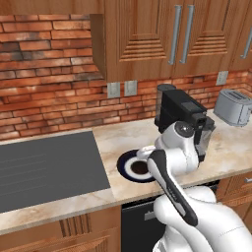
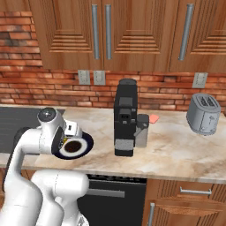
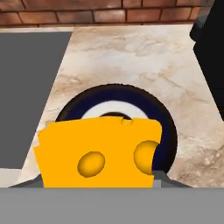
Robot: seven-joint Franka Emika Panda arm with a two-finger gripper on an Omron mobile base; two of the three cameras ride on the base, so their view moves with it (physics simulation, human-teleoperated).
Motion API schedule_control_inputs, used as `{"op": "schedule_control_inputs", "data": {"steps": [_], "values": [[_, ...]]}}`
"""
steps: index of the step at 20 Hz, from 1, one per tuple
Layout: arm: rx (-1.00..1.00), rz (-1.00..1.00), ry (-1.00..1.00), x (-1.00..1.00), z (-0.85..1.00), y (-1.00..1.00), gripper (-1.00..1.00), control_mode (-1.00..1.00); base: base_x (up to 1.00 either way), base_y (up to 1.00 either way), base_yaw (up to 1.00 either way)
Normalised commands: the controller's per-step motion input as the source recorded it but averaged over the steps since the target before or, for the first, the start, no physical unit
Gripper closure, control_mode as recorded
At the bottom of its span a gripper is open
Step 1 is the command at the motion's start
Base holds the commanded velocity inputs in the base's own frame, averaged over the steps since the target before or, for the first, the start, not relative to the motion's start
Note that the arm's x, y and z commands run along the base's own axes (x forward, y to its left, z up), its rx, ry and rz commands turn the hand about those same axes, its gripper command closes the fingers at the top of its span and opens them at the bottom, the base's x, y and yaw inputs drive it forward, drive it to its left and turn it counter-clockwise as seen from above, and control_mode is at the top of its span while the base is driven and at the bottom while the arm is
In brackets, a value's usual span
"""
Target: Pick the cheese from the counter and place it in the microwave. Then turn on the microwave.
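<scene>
Yellow-orange cheese broadside to camera, long axis across, above plate

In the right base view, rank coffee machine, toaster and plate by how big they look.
1. Coffee machine
2. Toaster
3. Plate, partly hidden behind the arm, so its rank against the toaster is unsure.

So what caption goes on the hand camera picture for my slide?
Holey orange cheese held in the gripper above a dark-rimmed plate on the marble counter.

Two base views from behind, sharing the plate, hand view close, probably angled downward
</scene>
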Motion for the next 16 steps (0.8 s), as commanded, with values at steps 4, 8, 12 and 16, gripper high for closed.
{"op": "schedule_control_inputs", "data": {"steps": [4,8,12,16], "values": [[0.01,0.0,0.01,-0.62,0.99,-0.04,1.0,-1.0,0.0,0.0,0.0],[0.0,0.0,0.05,-0.57,0.99,-0.06,1.0,-1.0,0.0,0.0,0.0],[0.0,0.0,0.08,-0.51,0.91,-0.09,1.0,-1.0,0.0,0.0,0.0],[0.0,-0.01,0.13,-0.63,0.48,-0.22,1.0,-1.0,0.0,0.0,0.0]]}}
